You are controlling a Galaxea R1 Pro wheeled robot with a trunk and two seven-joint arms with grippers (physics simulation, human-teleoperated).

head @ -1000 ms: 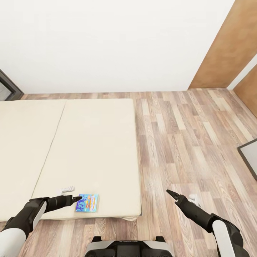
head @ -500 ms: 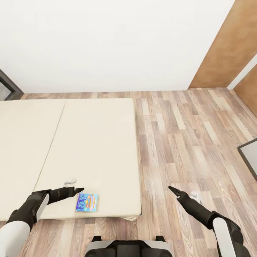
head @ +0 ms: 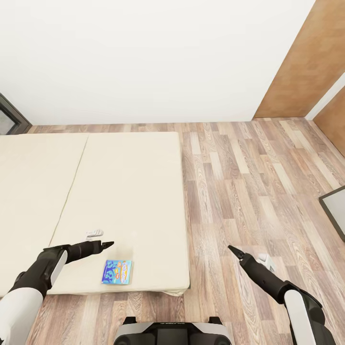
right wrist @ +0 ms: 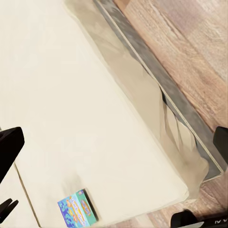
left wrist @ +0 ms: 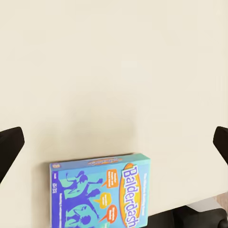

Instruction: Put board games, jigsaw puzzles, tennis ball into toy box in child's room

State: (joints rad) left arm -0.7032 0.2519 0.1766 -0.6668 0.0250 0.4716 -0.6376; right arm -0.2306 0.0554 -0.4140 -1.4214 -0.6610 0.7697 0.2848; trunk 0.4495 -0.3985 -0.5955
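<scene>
**A:** ok so what's the left gripper (head: 108, 245) doing? From the head cam it's hanging over the near part of the bed (head: 120, 191), tips pointing toward the right.

**B:** Its fingers are spread wide. In the left wrist cam you get one dark fingertip (left wrist: 9, 148) at each edge of the frame with bare mattress between them, so nothing's in it.

**A:** and the game?

**B:** The blue board game (head: 117, 271), the "Balderdash" one, lies flat on the bed near the foot edge, close to the corner. It sits just beside the left gripper, on the robot's side of it, and they aren't touching.

**A:** right gripper (head: 233, 250)?

**B:** It's out over the wood-plank floor (head: 249, 182), well apart from the bed. Spread too: the right wrist cam has its dark tips at opposite edges, looking across the mattress corner with the blue game tiny down low.

**A:** anything else around?

**B:** White wall (head: 143, 57) behind the bed, brown wooden door (head: 306, 62) on the right, and some grey-framed thing (head: 335, 208) at the right edge. Can't tell what it is.
</scene>
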